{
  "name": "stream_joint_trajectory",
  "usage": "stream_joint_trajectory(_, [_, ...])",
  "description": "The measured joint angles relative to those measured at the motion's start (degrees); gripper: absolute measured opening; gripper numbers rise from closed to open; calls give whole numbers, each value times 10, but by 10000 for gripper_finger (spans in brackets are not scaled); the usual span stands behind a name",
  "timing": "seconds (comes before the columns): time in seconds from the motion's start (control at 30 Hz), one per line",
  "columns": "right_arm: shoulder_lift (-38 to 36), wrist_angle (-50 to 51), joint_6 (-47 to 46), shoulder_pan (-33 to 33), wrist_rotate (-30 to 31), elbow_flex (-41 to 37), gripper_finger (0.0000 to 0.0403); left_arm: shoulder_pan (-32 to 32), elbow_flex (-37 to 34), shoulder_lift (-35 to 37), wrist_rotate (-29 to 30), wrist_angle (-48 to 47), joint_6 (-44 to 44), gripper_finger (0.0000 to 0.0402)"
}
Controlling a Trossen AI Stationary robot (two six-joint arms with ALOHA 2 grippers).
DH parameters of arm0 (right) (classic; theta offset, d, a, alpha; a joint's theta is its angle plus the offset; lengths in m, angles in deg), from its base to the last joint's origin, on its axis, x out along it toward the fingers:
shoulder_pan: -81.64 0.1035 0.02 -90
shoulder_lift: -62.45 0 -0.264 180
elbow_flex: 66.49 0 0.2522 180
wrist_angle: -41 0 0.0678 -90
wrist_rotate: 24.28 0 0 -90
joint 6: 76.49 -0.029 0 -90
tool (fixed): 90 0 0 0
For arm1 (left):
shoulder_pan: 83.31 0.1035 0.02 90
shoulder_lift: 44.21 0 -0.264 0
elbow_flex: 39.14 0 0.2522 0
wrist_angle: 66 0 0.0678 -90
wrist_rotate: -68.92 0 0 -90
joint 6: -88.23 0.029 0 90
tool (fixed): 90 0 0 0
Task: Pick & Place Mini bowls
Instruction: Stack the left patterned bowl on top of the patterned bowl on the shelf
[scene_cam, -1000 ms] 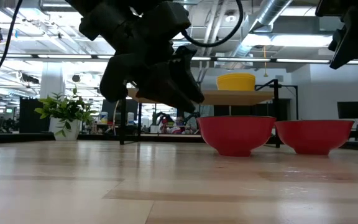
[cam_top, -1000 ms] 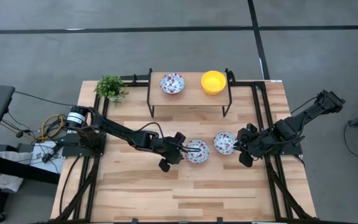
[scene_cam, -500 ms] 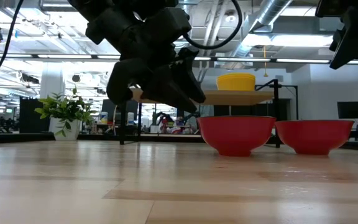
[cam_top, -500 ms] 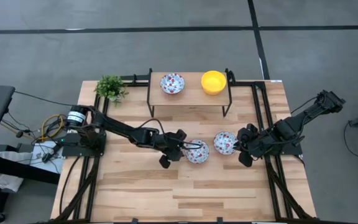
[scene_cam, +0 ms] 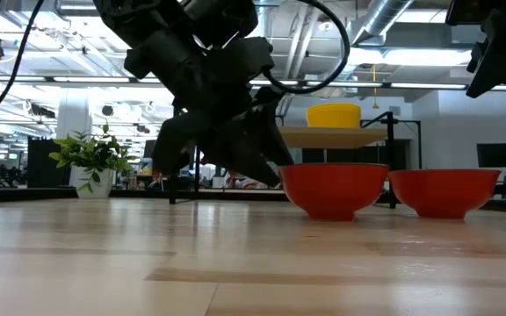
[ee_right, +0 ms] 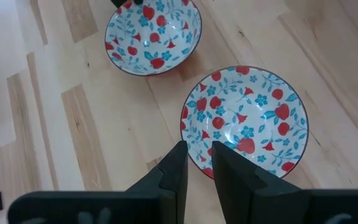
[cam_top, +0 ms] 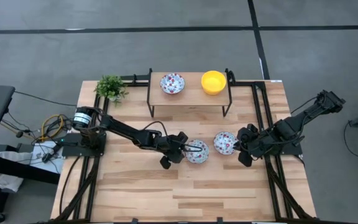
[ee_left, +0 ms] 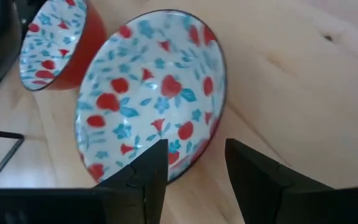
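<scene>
Two mini bowls, white with red-and-blue flowers inside and red outside, rest on their bases mid-table: the left bowl [cam_top: 197,152] [scene_cam: 334,189] and the right bowl [cam_top: 224,143] [ee_right: 244,121]. My left gripper [cam_top: 186,149] [ee_left: 194,152] is open, low at the left bowl's left side. One finger [ee_left: 154,163] stands over the bowl's inside and the other [ee_left: 244,165] outside its rim [ee_left: 205,144]. My right gripper [cam_top: 243,151] [ee_right: 197,157] hangs well above the right bowl, its fingers a narrow gap apart with nothing between them.
A wooden shelf [cam_top: 191,94] on a black frame at the far side carries a third floral bowl [cam_top: 172,83] and a yellow bowl [cam_top: 213,81]. A small potted plant [cam_top: 110,88] stands at the far left corner. Bare wood lies toward the near edge.
My left gripper has sunk toward the table and crept a little toward the left bowl, still open. Both bowls have stayed where they were.
</scene>
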Motion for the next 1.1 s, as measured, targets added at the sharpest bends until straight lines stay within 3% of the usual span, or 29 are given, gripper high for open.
stream_joint_trajectory(0.63, [0, 0, 0, 0, 0, 0, 63, 3, 0, 0, -28, 10, 3, 157])
stream_joint_trajectory(1.1, [0, 0, 0, 0, 1, 0, 63, 3, 0, 0, -29, 10, 3, 71])
